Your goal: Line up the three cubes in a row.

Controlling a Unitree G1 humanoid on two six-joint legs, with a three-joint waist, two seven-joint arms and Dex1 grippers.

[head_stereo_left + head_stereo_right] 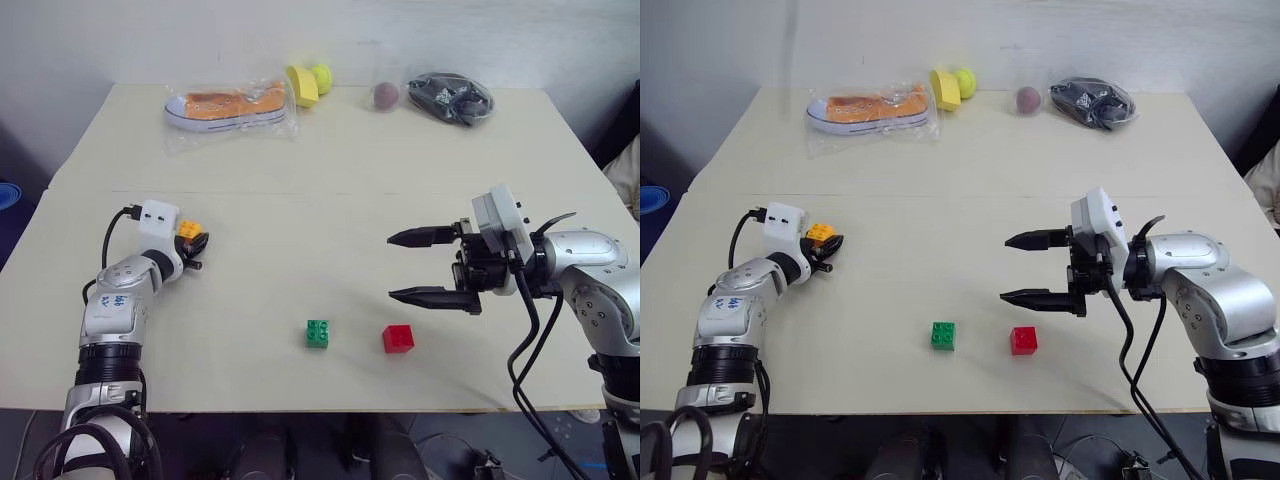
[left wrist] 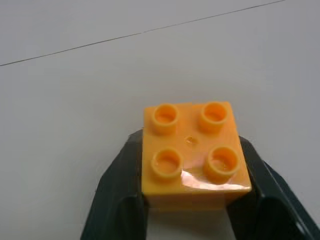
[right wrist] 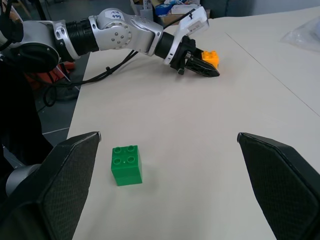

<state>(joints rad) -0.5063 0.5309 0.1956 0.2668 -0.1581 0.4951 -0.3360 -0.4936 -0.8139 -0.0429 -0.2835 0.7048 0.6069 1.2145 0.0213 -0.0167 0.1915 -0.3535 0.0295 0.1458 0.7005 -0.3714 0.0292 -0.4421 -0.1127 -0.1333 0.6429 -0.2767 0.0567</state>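
Observation:
The orange-yellow cube [image 2: 190,155] sits on the left side of the table, studs up, clamped between the two black fingers [image 2: 117,190] of my left gripper [image 1: 196,242], which is shut on it. The green cube [image 1: 317,333] and the red cube [image 1: 398,338] stand side by side near the front edge, a short gap between them. My right gripper [image 1: 392,266] hovers open above and behind the red cube, pointing left, with nothing between its fingers. The right wrist view shows the green cube [image 3: 126,164] and, farther off, the left gripper on the orange-yellow cube [image 3: 210,58].
Along the back edge lie a shoe in a clear plastic bag [image 1: 228,107], a yellow cup-like object [image 1: 302,85], a yellow-green ball [image 1: 321,77], a dark reddish ball [image 1: 385,95] and a black bundle in plastic [image 1: 450,97]. A seam crosses the table [image 1: 330,170].

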